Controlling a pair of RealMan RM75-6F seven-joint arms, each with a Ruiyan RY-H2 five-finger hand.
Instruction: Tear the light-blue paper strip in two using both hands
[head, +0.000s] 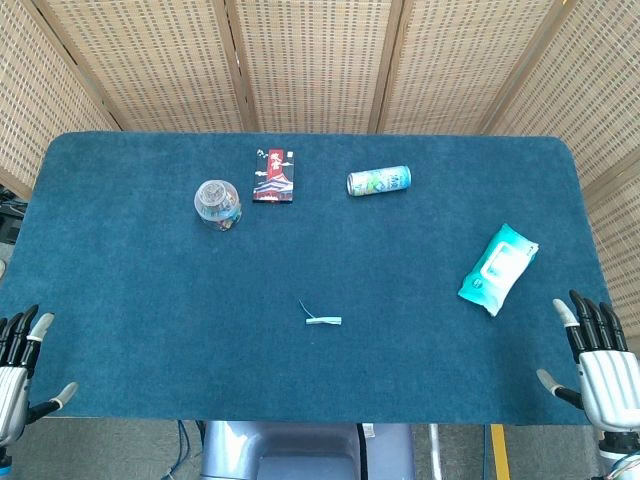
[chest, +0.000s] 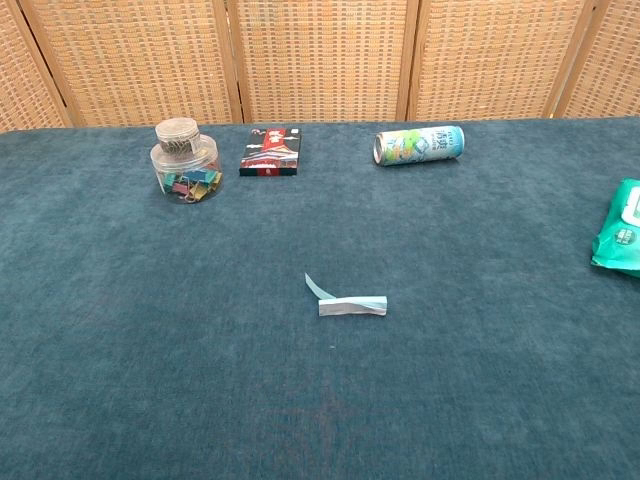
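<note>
The light-blue paper strip (head: 323, 319) lies on the blue table near the middle front, and in the chest view the strip (chest: 350, 304) is folded flat with one end curling up at its left. My left hand (head: 18, 372) hangs at the table's front left corner, fingers spread, holding nothing. At the front right corner my right hand (head: 600, 365) is likewise spread and empty. Both hands are far from the strip. Neither hand shows in the chest view.
A clear jar of binder clips (head: 217, 203) and a small red and dark box (head: 275, 175) sit at the back left. A drink can (head: 379, 181) lies on its side at the back. A wet-wipes pack (head: 498, 268) lies at the right.
</note>
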